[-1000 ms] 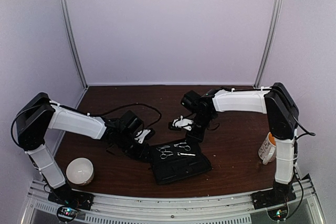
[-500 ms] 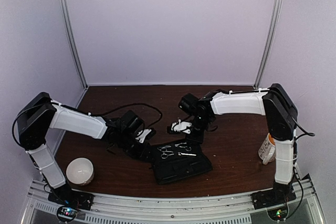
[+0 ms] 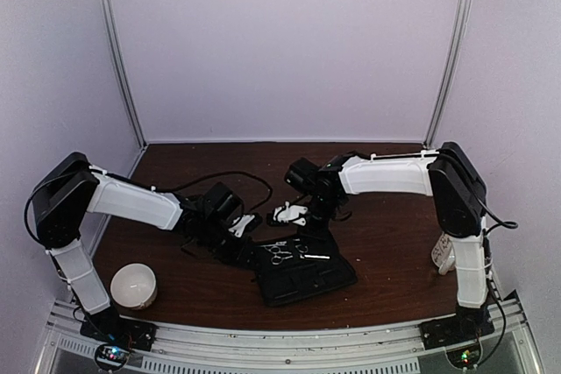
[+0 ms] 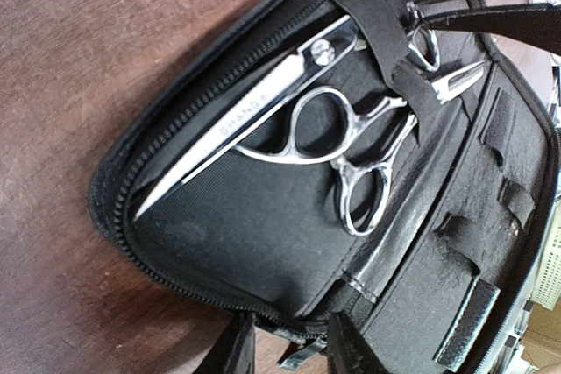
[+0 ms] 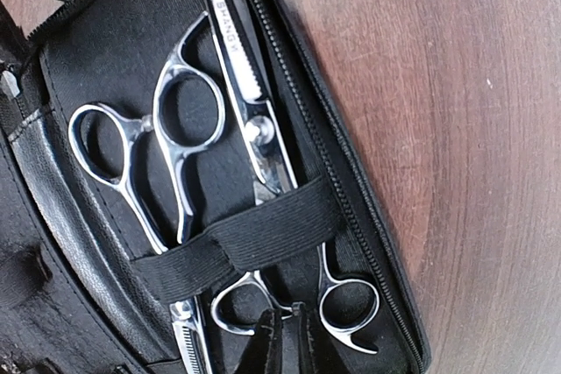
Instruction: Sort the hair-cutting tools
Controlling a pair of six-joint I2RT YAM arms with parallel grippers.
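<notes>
Two scissors lie side by side in the open case [image 3: 307, 285], which sits mid-table [image 5: 456, 129], toward the near edge. Both pass under one elastic strap [image 5: 237, 238], pointing opposite ways: the straight scissors [image 5: 254, 129] along the zip edge, the toothed shears [image 4: 349, 162] just beside it. The right gripper [image 5: 287, 317] reaches in from the far side, its fingers drawn almost together at the straight pair's finger loops. Whether metal is pinched between them I cannot tell. The left gripper [image 4: 294, 348] stands partly open astride the case's left rim, and I cannot tell whether it clamps the fabric.

The step looks like pushing the straight scissors in under the strap. To do it well, take a firm pinch where the loops meet, not on a ring. Push low and along the blade's own line, toward the tip, so the blade slides in under the strap instead of lifting it. The left gripper should pin the case so it does not drag along. Watch the shears: they share the strap and may follow.
</notes>
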